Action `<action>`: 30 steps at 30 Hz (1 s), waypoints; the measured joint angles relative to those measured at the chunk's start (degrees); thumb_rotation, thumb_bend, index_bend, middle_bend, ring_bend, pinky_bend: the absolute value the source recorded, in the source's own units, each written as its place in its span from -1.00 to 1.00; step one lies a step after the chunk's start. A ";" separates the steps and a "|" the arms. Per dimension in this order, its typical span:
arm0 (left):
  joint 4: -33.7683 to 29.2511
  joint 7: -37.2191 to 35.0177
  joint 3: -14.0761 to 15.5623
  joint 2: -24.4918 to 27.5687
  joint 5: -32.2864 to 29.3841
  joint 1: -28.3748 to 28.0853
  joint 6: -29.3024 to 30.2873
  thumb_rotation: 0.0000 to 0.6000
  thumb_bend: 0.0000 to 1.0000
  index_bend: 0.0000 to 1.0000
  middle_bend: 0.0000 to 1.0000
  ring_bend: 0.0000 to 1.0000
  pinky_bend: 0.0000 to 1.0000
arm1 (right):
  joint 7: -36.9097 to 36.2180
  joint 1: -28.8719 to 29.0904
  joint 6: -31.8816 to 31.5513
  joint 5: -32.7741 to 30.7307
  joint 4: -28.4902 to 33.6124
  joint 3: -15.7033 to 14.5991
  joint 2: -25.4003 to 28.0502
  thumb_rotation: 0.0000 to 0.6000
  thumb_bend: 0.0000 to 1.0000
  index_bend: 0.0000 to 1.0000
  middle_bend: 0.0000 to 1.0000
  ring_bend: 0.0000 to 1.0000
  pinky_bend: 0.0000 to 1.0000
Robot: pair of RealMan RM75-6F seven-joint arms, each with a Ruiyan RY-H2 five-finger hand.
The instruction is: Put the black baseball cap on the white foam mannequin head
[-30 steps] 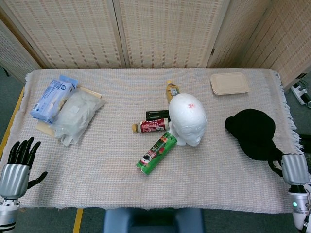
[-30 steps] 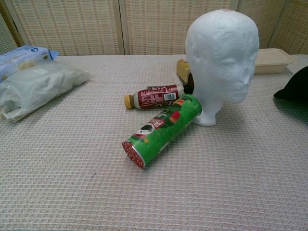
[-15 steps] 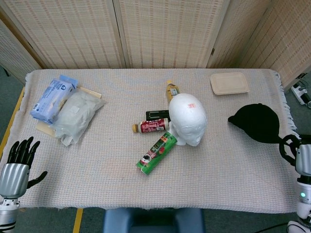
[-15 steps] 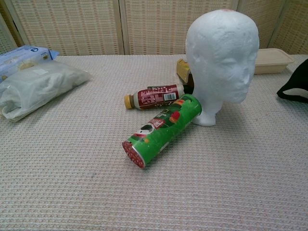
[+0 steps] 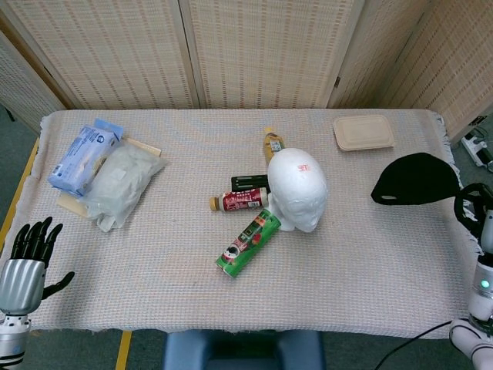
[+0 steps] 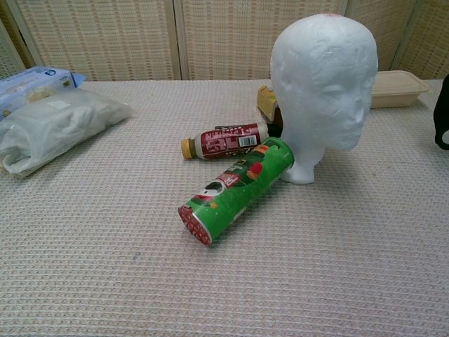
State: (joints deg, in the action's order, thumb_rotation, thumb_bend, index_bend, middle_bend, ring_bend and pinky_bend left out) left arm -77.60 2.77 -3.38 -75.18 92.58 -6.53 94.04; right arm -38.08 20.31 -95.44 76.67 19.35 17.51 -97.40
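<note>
- Woven cane folding screens (image 5: 262, 54) stand behind a table draped in a pale waffle-weave cloth (image 5: 177, 262).
- The white foam mannequin head (image 5: 297, 189) stands upright near the middle of the table, bare on top, its face turned toward the near edge.
- The black baseball cap (image 5: 416, 179) is at the right end of the table, well apart from the mannequin head, its brim meeting the right hand (image 5: 476, 208). That hand holds it there with black fingers curled at the cap's rim; the head view does not show whether the cap is clear of the cloth.
- A clear plastic bag of white material (image 5: 119, 183) lies at the left, beside a blue-and-white packet (image 5: 83, 156).
- A green cylindrical snack can (image 5: 248, 243) lies on its side, its upper end touching the base of the mannequin head.
- A beige lidded food tray (image 5: 363, 132) sits at the far right.
- A small bottle with a red label (image 5: 240, 201) lies just behind the can.
- The left hand (image 5: 28, 262) hovers off the near left corner, fingers spread wide, holding nothing.
</note>
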 measured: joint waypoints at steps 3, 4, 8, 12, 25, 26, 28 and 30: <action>0.02 0.03 -0.03 -0.13 -0.13 -0.10 -0.26 1.00 -0.66 -1.00 -1.00 -1.00 -0.93 | 1.05 1.43 -1.59 -0.39 2.76 1.27 1.57 1.00 -0.25 0.52 1.00 1.00 1.00; 0.02 -0.01 -0.04 -0.13 -0.19 -0.11 -0.30 1.00 -0.66 -1.00 -1.00 -1.00 -0.93 | 1.46 1.82 -2.16 -0.44 3.76 1.61 2.07 1.00 -0.25 0.52 1.00 1.00 1.00; -0.03 -0.29 -0.13 -0.06 -0.54 -0.15 -0.57 1.00 -0.66 -1.00 -1.00 -1.00 -0.93 | 4.13 3.54 -4.89 -0.39 9.76 3.13 4.69 1.00 -0.25 0.52 1.00 1.00 1.00; -0.22 -0.55 -0.22 0.02 -0.81 -0.30 -0.96 1.00 -0.66 -1.00 -1.00 -1.00 -0.93 | 8.16 5.18 -6.71 0.55 17.53 3.90 7.44 1.00 -0.25 0.52 1.00 1.00 1.00; -1.28 -1.72 -0.71 1.10 -1.51 -0.16 -0.78 1.00 -0.66 -1.00 -1.00 -1.00 -0.93 | 28.65 13.14 -8.90 6.85 45.79 6.42 14.31 1.00 -0.26 0.52 1.00 1.00 1.00; -1.42 -1.81 -0.71 1.20 -1.52 -0.10 -0.70 1.00 -0.66 -1.00 -1.00 -1.00 -0.93 | 30.26 14.04 -8.80 7.59 47.02 6.60 14.42 1.00 -0.26 0.52 1.00 1.00 1.00; -1.60 -1.86 -0.70 1.42 -1.49 0.03 -0.46 1.00 -0.66 -1.00 -1.00 -1.00 -0.93 | 32.12 15.42 -8.51 8.47 48.55 6.90 14.36 1.00 -0.26 0.52 1.00 1.00 1.00; -1.86 -1.97 -0.69 1.70 -1.49 0.18 -0.27 1.00 -0.65 -1.00 -1.00 -1.00 -0.93 | 33.66 16.90 -7.89 9.16 50.18 7.23 13.94 1.00 -0.25 0.52 1.00 1.00 1.00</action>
State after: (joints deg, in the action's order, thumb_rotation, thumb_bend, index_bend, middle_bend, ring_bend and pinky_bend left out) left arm -79.46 0.80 -4.07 -73.47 91.09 -6.35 93.77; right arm -4.42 37.21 -103.33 85.83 69.53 24.74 -83.46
